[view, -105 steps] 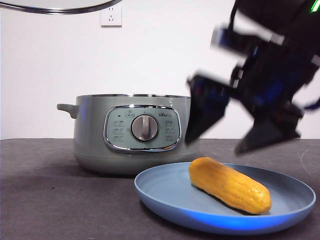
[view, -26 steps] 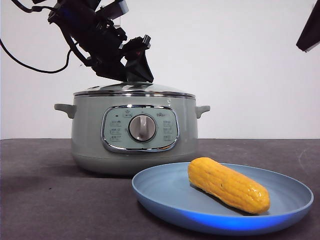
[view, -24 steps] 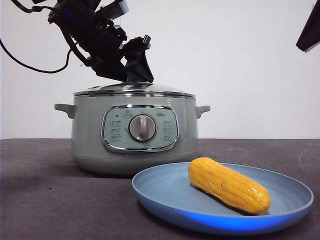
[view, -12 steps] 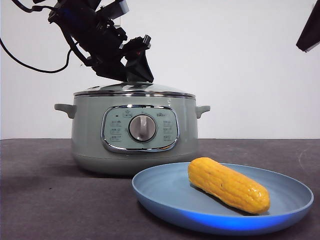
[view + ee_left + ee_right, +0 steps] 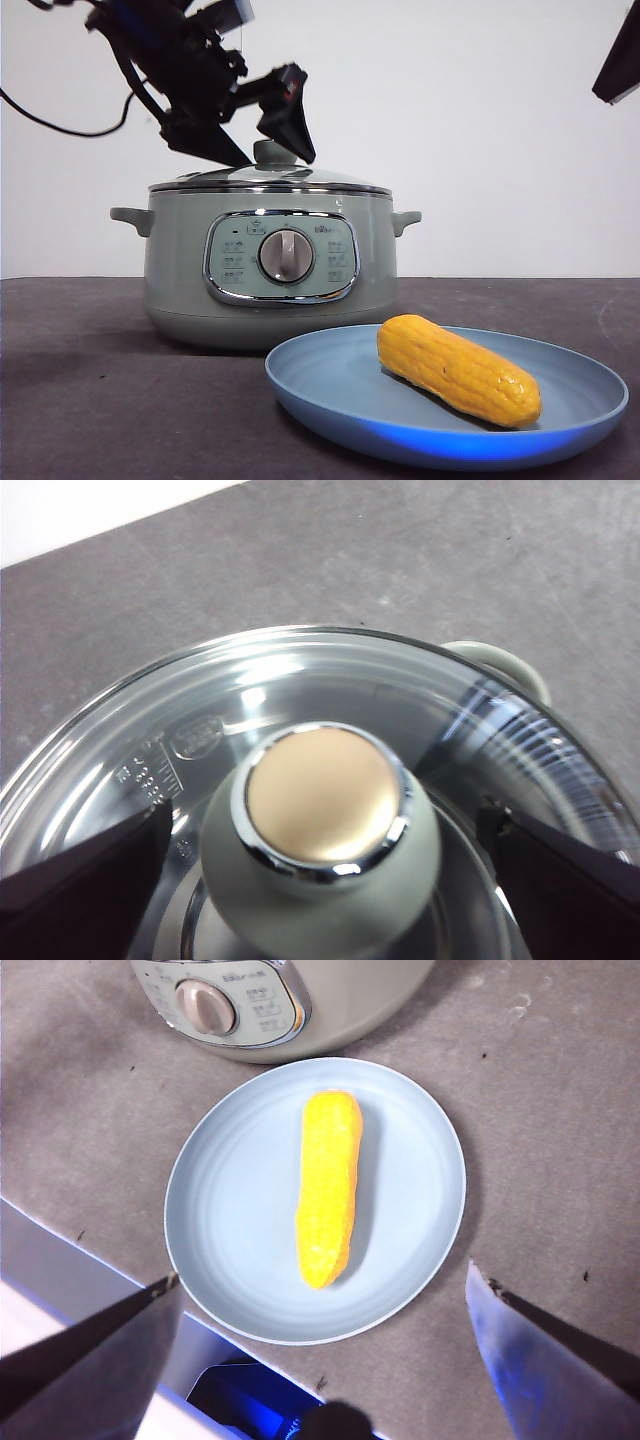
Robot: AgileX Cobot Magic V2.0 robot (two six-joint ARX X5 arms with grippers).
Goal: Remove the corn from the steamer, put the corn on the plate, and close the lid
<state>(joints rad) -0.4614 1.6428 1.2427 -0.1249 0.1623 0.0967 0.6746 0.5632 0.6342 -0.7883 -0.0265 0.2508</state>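
The glass lid (image 5: 300,180) sits shut on the sage-green steamer (image 5: 180,260). My left gripper (image 5: 270,155) hovers at the lid's green knob (image 5: 272,152), open, with a jaw on each side and apart from it. In the left wrist view the knob (image 5: 322,800) stands between the spread jaws of the left gripper (image 5: 325,820), over the lid (image 5: 300,685). The yellow corn (image 5: 458,370) lies on the blue plate (image 5: 330,385) in front. My right gripper (image 5: 322,1278) hangs open high above the corn (image 5: 328,1188) and plate (image 5: 230,1200); the front view shows only its black tip (image 5: 620,60).
The steamer's side handles (image 5: 132,216) stick out left and right. The plate's rim nearly touches the steamer's base. A dark grey table (image 5: 100,400) carries both things, and a white wall stands behind. The table's near edge (image 5: 90,1260) shows below the plate in the right wrist view.
Since half a second ago the left gripper's jaws have spread and let go of the lid's knob, which now shows between them. Earlier the lid was held aloft and the right gripper was low over the plate.
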